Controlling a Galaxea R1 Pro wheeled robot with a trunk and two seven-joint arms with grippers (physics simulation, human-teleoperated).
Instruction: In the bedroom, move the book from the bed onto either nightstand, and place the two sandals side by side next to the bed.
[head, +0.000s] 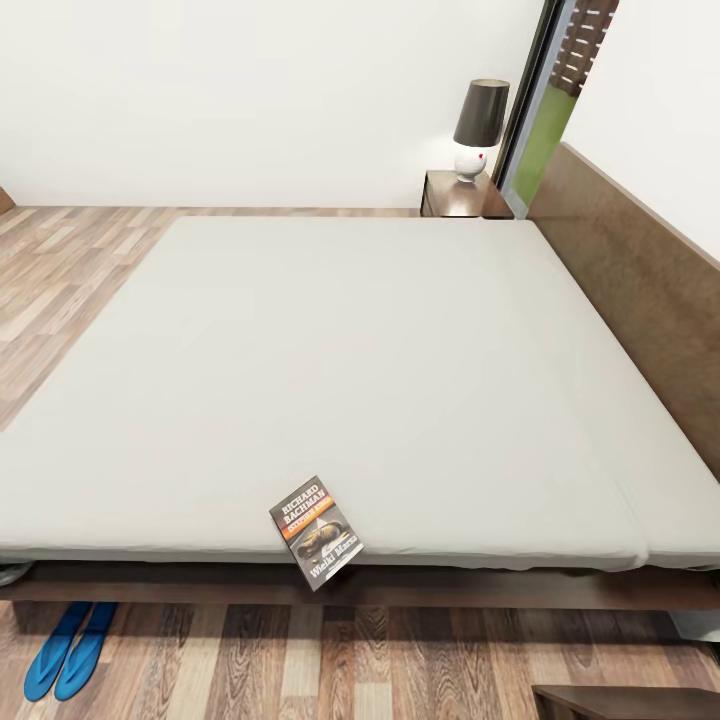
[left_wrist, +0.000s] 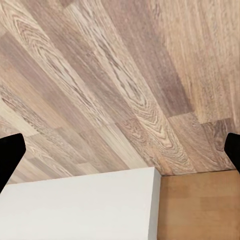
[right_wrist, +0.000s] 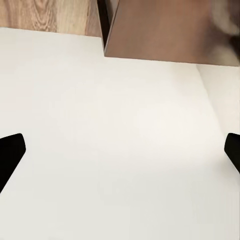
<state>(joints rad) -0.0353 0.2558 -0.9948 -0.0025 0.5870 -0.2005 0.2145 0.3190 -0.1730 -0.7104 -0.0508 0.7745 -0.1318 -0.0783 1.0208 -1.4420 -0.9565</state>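
Book (head: 316, 531) unmoved at near edge of bed (head: 330, 380), overhanging; nightstand (head: 462, 196) far beside headboard; sandals (head: 68, 648) already paired on floor; left fingers (left_wrist: 11, 155) and right fingers (right_wrist: 11, 154) wide, holding nothing.

One bed (head: 330, 380), one book (head: 316, 531), two blue sandals (head: 68, 649), one nightstand (head: 460, 196), one lamp (head: 479, 127).

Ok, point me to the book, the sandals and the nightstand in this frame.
book (head: 316, 530): head view, on the middle of its cover, at the mattress's near edge.
sandals (head: 70, 648): head view, between the two blue soles on the floor.
nightstand (head: 452, 197): head view, on its glossy top, beside the lamp.
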